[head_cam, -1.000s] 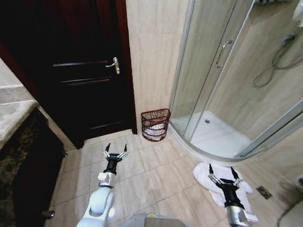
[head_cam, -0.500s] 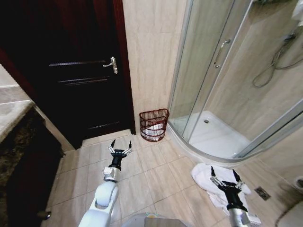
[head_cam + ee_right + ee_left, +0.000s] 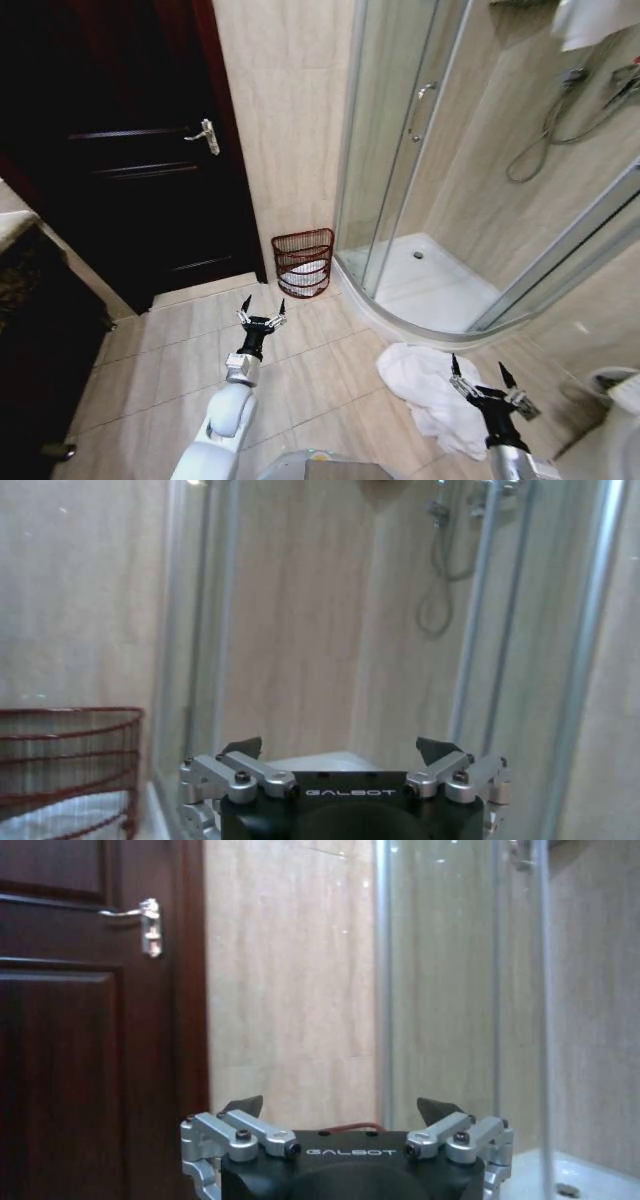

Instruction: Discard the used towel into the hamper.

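Note:
The hamper (image 3: 303, 262), a small dark red openwork basket with something white inside, stands on the floor against the tiled wall between the door and the shower. The used towel (image 3: 425, 382) is a crumpled white heap on the tiles near the shower's curved edge. My left gripper (image 3: 262, 318) is open and held out over the floor, a short way short of the hamper. My right gripper (image 3: 487, 384) is open just above the towel's near right side. The right wrist view shows that gripper (image 3: 340, 748) open, with the hamper (image 3: 65, 765) off to one side. The left gripper (image 3: 340, 1108) points at the wall.
A dark wooden door (image 3: 120, 160) with a metal handle (image 3: 205, 135) is left of the hamper. The glass shower enclosure (image 3: 400, 170) and its white tray (image 3: 430, 290) fill the right. A dark cabinet (image 3: 40, 330) lines the left, and a toilet rim (image 3: 620, 400) sits at the lower right.
The whole head view has shifted, so the camera has turned right. My left arm has reached farther forward towards the hamper. The right gripper stays open over the towel.

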Robot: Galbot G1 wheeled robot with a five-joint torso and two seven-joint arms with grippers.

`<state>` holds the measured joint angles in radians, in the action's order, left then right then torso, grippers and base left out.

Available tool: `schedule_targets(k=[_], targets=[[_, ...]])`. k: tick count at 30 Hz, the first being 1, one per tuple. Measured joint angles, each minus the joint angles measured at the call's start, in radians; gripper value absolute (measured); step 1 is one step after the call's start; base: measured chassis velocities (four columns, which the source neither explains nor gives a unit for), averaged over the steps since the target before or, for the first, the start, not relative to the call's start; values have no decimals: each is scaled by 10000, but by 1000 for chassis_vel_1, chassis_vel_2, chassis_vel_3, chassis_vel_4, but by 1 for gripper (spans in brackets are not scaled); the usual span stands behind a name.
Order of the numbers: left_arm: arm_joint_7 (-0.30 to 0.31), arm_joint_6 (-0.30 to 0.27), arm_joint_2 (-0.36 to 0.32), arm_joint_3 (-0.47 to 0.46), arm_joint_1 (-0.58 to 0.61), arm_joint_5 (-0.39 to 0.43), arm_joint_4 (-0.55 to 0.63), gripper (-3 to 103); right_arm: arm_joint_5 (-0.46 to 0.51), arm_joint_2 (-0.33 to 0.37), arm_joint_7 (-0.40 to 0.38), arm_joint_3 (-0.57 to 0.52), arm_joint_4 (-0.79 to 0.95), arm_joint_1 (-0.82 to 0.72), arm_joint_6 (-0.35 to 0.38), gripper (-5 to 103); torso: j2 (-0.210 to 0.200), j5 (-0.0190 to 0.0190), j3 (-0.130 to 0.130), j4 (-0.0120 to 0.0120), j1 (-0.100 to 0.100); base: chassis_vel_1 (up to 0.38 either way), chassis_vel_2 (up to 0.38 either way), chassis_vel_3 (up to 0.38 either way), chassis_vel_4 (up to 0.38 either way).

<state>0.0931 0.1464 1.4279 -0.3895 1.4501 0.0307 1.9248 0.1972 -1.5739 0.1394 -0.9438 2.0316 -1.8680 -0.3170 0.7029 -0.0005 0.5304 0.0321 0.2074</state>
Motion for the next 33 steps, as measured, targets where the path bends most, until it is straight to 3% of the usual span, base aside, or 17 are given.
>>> schedule_targets(k=[2, 33], targets=[[4, -97, 149, 115, -79, -218, -53, 100, 7, -6, -79, -56, 29, -59, -3, 100, 1, 13, -1, 2, -2, -154, -139, 158, 137], [-96, -183, -7, 184, -387, -542, -305, 100, 46, -173, -342, -51, 116, 40, 73, 100, 1, 5, -1, 3, -1, -42, -44, 25, 29]])
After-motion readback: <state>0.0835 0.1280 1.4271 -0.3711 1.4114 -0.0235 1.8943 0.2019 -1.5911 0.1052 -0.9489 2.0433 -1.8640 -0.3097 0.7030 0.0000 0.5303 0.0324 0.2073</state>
